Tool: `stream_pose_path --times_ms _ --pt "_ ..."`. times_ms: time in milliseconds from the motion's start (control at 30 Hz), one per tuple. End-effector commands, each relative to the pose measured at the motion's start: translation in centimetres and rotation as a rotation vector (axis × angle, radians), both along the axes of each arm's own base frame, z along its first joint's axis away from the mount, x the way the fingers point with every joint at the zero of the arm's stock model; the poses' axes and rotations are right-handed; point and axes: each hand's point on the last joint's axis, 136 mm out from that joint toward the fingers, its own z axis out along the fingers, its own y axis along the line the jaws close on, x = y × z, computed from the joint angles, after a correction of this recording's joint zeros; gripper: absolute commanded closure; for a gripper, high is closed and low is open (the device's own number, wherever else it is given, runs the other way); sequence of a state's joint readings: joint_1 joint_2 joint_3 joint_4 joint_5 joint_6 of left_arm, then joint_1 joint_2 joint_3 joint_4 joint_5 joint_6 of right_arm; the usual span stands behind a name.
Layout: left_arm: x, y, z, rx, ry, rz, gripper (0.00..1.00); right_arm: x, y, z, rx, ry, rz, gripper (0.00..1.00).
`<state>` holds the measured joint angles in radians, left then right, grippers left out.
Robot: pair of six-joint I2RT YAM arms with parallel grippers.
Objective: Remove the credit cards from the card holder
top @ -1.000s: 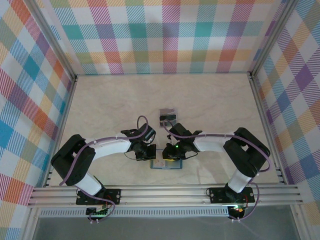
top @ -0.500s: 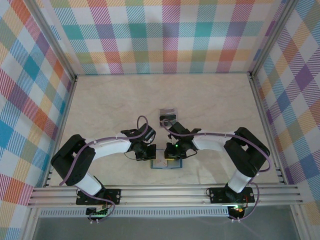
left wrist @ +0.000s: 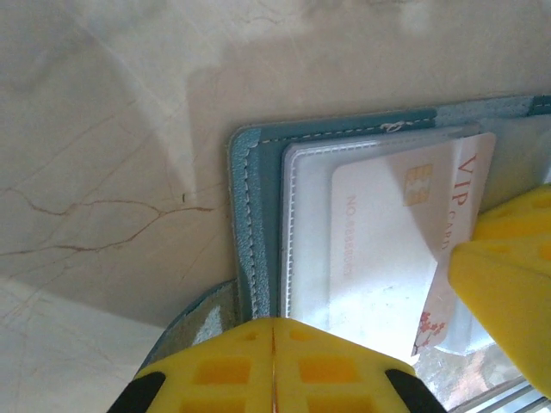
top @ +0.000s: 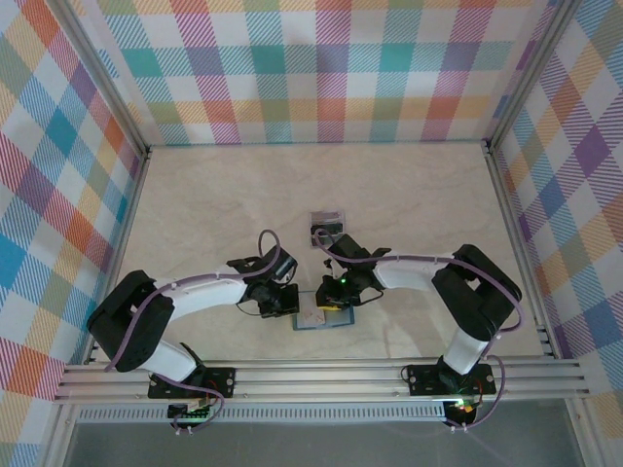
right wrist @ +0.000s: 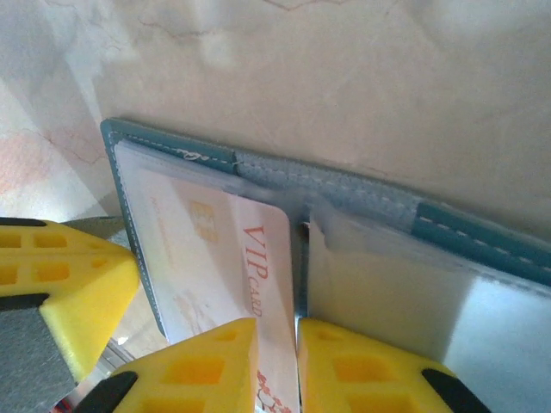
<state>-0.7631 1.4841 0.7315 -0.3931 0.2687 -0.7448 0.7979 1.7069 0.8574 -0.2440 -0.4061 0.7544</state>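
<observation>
Teal-blue stitched fabric card holder (top: 322, 324) lies open on the pale marble-patterned tabletop (top: 419, 195), close to the near edge and between the two arms, and from above both grippers cover only part of it. In the left wrist view the card holder (left wrist: 253, 224) runs off the right edge of the picture. Its clear pocket is cut off below by the left gripper (left wrist: 274, 372), whose yellow fingers are pressed together with no gap. Whether they pinch the holder's edge or only press on it cannot be told. A pale credit card with red VIP lettering and a gold chip (left wrist: 387, 249) sticks partway out of that pocket. Part of its side edge is hidden under a yellow finger (left wrist: 508, 275) of the right gripper. In the right wrist view the right gripper (right wrist: 294, 335) has its jaws part open, over the card's (right wrist: 224, 249) lower part. Any further cards inside the holder (right wrist: 362, 194) are too blurred to make out. Farther back on the table, apart from the holder, sits a small clear plastic rectangle (top: 328, 222) with dark contents too small to identify. Checked pastel walls (top: 311, 68) enclose the table.
</observation>
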Motion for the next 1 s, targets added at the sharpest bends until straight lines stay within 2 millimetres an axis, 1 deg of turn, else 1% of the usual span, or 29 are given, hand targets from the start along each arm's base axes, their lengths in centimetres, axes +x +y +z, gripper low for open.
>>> stream_pose_path --times_ms 0,100,267,467,600,733,833,967 --pt "0.9 -0.7 1.7 -0.007 -0.030 -0.009 0.91 0.2 0.7 0.4 0.041 0.007 0.033 0.78" --pt "1.3 -1.2 1.7 -0.001 -0.029 -0.030 0.91 0.0 0.5 0.1 0.033 0.018 0.032 0.78" --pt "1.2 -1.5 0.7 0.006 -0.003 -0.049 0.92 -0.1 0.3 -0.3 0.049 0.037 0.023 0.78" --pt "0.4 -0.5 -1.5 0.063 0.035 -0.058 0.94 -0.3 0.4 -0.8 0.081 0.061 0.008 0.79" --pt "-0.1 -0.3 -2.4 0.067 0.057 -0.056 0.94 -0.5 0.7 -0.7 0.119 0.074 0.001 0.80" --pt "-0.2 -0.1 -2.6 0.071 0.063 -0.053 0.94 -0.6 1.1 -0.4 0.162 0.080 -0.009 0.83" --pt "-0.1 -0.1 -2.4 0.072 0.056 -0.051 0.94 -0.6 0.8 -0.2 0.160 0.073 -0.020 0.87" --pt "0.0 0.2 -2.0 0.085 0.047 -0.048 0.94 -0.5 -0.6 -0.1 0.086 0.037 -0.039 0.91"
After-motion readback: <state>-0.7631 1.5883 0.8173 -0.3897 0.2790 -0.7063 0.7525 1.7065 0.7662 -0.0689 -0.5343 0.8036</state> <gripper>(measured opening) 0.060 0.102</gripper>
